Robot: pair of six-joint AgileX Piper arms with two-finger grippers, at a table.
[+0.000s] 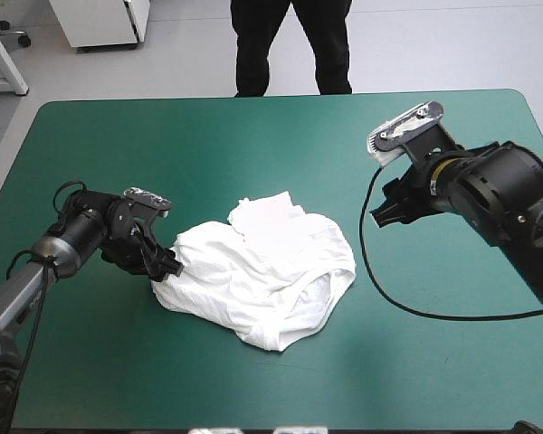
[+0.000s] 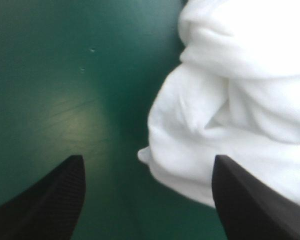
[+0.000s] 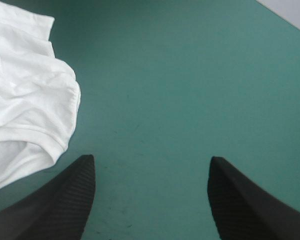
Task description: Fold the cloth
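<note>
The table [image 1: 90,380] has rounded far corners and a teal-green cover [image 1: 208,145] over its whole top. One item lies on it: a white T-shirt [image 1: 258,271], in a crumpled heap near the middle, well apart from every edge.

T-shirt [image 1: 262,271]: crumpled heap, lower layers hidden under its own folds. In the left wrist view it is blurred and cut off at the picture's edge. Contact between left gripper [image 1: 169,263] and T-shirt: indeterminate.

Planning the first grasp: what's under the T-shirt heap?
Only the teal-green cover shows around the crumpled T-shirt. Its overlapping folds hide the lower layers and anything beneath. The left end effector is open at its edge; the right end effector, open, stands apart.
</note>
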